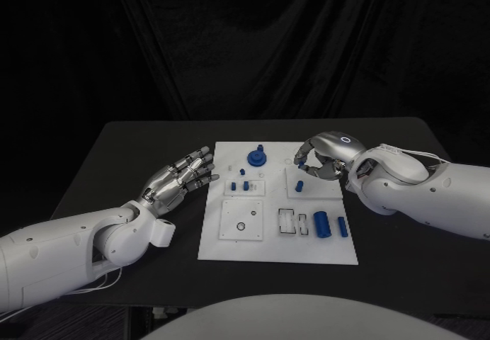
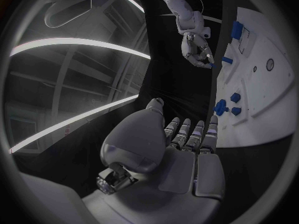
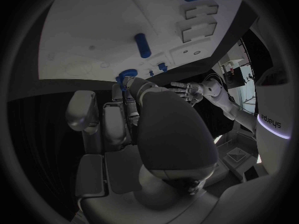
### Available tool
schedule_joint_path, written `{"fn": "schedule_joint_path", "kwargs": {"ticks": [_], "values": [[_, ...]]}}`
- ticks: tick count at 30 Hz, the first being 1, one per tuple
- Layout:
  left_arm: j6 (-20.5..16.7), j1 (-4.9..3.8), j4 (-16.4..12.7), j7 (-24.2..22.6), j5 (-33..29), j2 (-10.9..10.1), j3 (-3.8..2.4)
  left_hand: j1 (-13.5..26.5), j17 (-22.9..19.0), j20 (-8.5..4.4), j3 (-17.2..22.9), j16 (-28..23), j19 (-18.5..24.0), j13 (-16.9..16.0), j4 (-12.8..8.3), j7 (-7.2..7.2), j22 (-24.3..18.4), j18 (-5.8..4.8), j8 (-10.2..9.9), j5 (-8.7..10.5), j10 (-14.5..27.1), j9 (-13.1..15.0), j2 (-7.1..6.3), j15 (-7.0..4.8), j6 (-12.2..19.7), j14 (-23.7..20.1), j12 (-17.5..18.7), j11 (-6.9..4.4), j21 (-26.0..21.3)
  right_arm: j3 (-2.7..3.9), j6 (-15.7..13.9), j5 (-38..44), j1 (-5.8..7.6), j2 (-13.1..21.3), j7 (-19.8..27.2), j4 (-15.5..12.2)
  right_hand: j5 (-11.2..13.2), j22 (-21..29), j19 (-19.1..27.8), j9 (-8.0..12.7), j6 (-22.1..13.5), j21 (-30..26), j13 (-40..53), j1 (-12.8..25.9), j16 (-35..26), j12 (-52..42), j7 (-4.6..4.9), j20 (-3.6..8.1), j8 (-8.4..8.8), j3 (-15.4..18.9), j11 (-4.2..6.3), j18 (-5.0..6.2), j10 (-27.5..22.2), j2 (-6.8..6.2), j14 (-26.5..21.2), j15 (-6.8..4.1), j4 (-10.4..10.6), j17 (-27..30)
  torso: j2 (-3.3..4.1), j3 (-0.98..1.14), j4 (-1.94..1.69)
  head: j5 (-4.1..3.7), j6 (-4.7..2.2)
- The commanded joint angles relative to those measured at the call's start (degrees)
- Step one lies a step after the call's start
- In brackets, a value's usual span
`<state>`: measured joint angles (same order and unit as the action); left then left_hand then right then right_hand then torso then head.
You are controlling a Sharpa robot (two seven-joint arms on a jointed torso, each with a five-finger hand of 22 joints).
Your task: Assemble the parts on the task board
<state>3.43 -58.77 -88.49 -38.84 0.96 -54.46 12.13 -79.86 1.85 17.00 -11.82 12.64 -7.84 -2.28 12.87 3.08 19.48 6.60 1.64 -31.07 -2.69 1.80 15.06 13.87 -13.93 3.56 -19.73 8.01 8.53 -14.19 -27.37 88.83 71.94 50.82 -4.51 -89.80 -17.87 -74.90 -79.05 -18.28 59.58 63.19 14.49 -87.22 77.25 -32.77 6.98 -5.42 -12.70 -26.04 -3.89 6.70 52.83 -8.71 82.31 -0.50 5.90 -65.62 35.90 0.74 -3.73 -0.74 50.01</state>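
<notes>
The white task board (image 1: 233, 244) lies mid-table. A blue knob (image 1: 258, 156) stands at its far edge, two short blue pegs (image 1: 240, 186) below it, a blue cylinder (image 1: 299, 186) to their right, and two larger blue cylinders (image 1: 328, 224) near the front right. My right hand (image 1: 321, 159) is curled over the board's far right corner, above its surface. It pinches a small blue part (image 2: 212, 64) at its fingertips. My left hand (image 1: 182, 177) hovers open with fingers stretched, just off the board's left edge, holding nothing. The left wrist view shows the knob (image 2: 221, 106) just beyond the left hand (image 2: 187, 149).
Rectangular recesses (image 1: 294, 222) and a small ring (image 1: 240, 227) mark the board's front half. Bare black table (image 1: 133, 142) surrounds the board on all sides, with a dark curtain behind.
</notes>
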Motion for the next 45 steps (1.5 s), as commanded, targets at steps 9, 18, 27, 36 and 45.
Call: {"fn": "schedule_joint_path", "kwargs": {"ticks": [9,18,27,36,45], "values": [[1.11,0.32,-0.21,-7.10,-0.05,-0.12,-0.04,-0.63,0.05,-0.16,0.19,0.15,-0.39,-0.07,-0.28,0.47,-0.08,-1.01,0.20,-0.30,0.40,0.04,0.07,0.29,-0.17,-0.06,-0.23,0.20,0.18,0.03,-1.25,-0.10,0.12,-1.39,0.10,-7.06,0.33,-7.90,-0.45,-0.12,0.04,0.86,-0.11,0.20,0.62,0.27,0.28,0.01,-0.14,-0.51,0.02,-1.23,0.39,-0.37,0.75,-0.09,0.04,-0.71,0.02,-0.02,-0.10,0.45,-0.01],[1.02,0.39,-0.35,-7.03,-0.05,-0.30,-0.04,-0.67,0.05,-0.17,0.29,0.17,-0.38,-0.08,-0.31,0.52,-0.14,-1.06,0.21,-0.32,0.39,0.05,0.18,0.30,-0.20,-0.09,-0.29,0.27,0.15,0.02,-0.23,2.48,-1.58,-5.12,0.03,-7.08,0.54,-8.19,-1.00,-0.27,-0.01,1.91,-0.42,0.30,1.46,0.62,0.31,0.04,0.00,-0.82,-0.02,-1.44,0.51,-0.55,1.37,-0.08,-0.05,-2.09,0.00,-0.05,-0.08,1.15,-0.01],[1.02,0.42,-0.19,-7.06,-0.05,-0.10,-0.04,-0.68,0.04,-0.18,0.35,0.10,-0.29,-0.08,-0.32,0.54,-0.37,-1.09,0.21,-0.33,0.39,0.05,0.22,0.29,-0.19,-0.12,-0.29,0.31,0.05,0.02,1.48,3.98,-3.73,-8.51,-0.34,-5.31,0.66,-8.31,-1.25,-0.33,-0.18,2.39,-0.65,0.38,1.88,0.90,0.34,0.02,0.18,-1.02,-0.08,-1.53,0.47,-0.59,1.65,-0.04,-0.09,-2.73,0.05,-0.01,0.00,1.80,-0.01],[1.09,0.44,-0.07,-7.04,-0.05,0.13,-0.04,-0.69,0.04,-0.19,0.41,0.11,-0.26,-0.08,-0.33,0.57,-0.42,-1.11,0.21,-0.34,0.39,0.05,0.28,0.28,-0.17,-0.14,-0.30,0.34,0.02,0.02,2.30,4.75,-5.37,-10.11,-0.45,-3.66,0.82,-8.33,-1.31,-0.38,-0.19,2.48,-0.71,0.37,1.94,0.94,0.35,0.01,0.23,-1.11,-0.06,-1.55,0.60,-0.55,1.70,-0.03,-0.15,-2.79,0.01,-0.01,0.01,1.99,-0.01],[1.24,0.52,0.10,-6.99,-0.05,0.37,-0.04,-0.69,0.04,-0.19,0.41,0.11,-0.26,-0.08,-0.33,0.57,-0.42,-1.11,0.21,-0.34,0.39,0.05,0.28,0.28,-0.17,-0.14,-0.30,0.34,0.02,0.02,2.84,4.85,-6.02,-10.36,-0.76,-3.09,0.92,-8.42,-1.46,-0.46,-0.09,2.82,-0.75,0.32,2.09,0.88,0.32,0.02,0.23,-1.20,0.01,-1.60,0.96,-0.52,1.79,-0.06,-0.28,-2.99,-0.02,-0.01,0.02,2.28,-0.01]]}}
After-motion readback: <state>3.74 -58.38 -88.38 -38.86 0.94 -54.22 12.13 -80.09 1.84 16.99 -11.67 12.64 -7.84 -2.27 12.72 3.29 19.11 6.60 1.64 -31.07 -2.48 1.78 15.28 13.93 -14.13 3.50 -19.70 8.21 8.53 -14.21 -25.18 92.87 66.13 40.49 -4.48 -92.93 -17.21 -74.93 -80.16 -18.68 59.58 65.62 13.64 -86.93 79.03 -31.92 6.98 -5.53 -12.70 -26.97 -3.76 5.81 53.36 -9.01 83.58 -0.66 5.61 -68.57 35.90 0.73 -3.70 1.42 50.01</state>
